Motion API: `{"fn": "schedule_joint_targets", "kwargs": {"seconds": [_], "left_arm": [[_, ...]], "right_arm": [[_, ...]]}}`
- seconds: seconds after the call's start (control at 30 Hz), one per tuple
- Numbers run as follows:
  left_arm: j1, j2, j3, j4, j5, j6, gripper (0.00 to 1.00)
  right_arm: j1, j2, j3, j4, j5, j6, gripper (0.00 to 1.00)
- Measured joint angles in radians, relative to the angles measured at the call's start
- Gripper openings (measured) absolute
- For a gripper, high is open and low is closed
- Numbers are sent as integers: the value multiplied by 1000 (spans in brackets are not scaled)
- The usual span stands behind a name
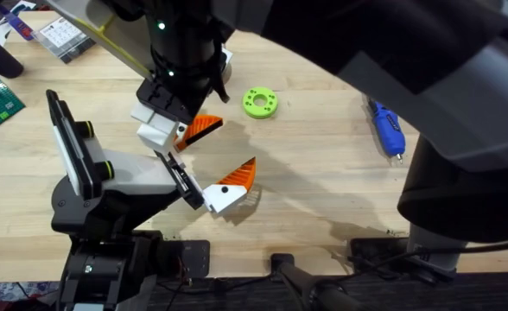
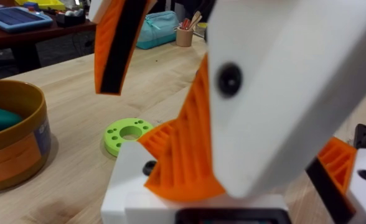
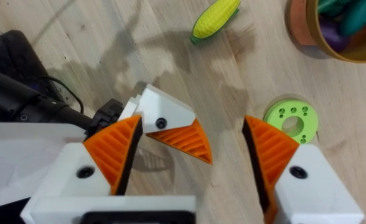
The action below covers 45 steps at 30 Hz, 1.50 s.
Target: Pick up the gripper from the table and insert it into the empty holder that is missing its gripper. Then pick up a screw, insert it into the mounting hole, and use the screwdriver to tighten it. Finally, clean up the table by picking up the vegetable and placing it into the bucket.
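My right fingers (image 3: 111, 152) are spread wide, white with orange ribbed pads, one on each side of a finger of my left gripper (image 3: 170, 127) and holding nothing. That left finger's white base with its black dot sits right beside one of my right pads, though I cannot tell if they touch. Its orange pad points toward the other right pad, with bare wood between them. My left gripper (image 1: 230, 186) sits at the end of my left arm, whose black base stands at the near left of the surface (image 1: 323, 190). A green ring (image 1: 259, 102) lies farther off, and the blue screwdriver (image 1: 388, 130) lies well to the right. From my wrist I see the vegetable (image 3: 215, 17), yellow with a green end, on the wood near the bucket (image 3: 304, 31) but apart from it.
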Motion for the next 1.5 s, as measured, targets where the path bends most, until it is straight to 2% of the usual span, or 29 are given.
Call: {"fn": "schedule_joint_targets", "kwargs": {"seconds": [0.37, 0.4, 0.47, 0.57, 0.6, 1.27, 1.5], "left_arm": [[0, 0, 0, 0, 2, -1, 980], [0, 0, 0, 0, 2, -5, 700], [0, 0, 0, 0, 2, -4, 410], [0, 0, 0, 0, 2, -3, 86], [0, 0, 0, 0, 3, -3, 27], [0, 0, 0, -3, 3, -1, 17], [0, 0, 0, -3, 3, -1, 17]], "right_arm": [[-1, 0, 0, -4, -1, 0, 987], [-1, 0, 0, -4, -1, 0, 987], [-1, 0, 0, -4, -1, 0, 987], [-1, 0, 0, -4, -1, 0, 987], [-1, 0, 0, -4, -1, 0, 987], [-1, 0, 0, -3, -1, 0, 987], [-33, 0, 0, -3, -8, 0, 987]]}}
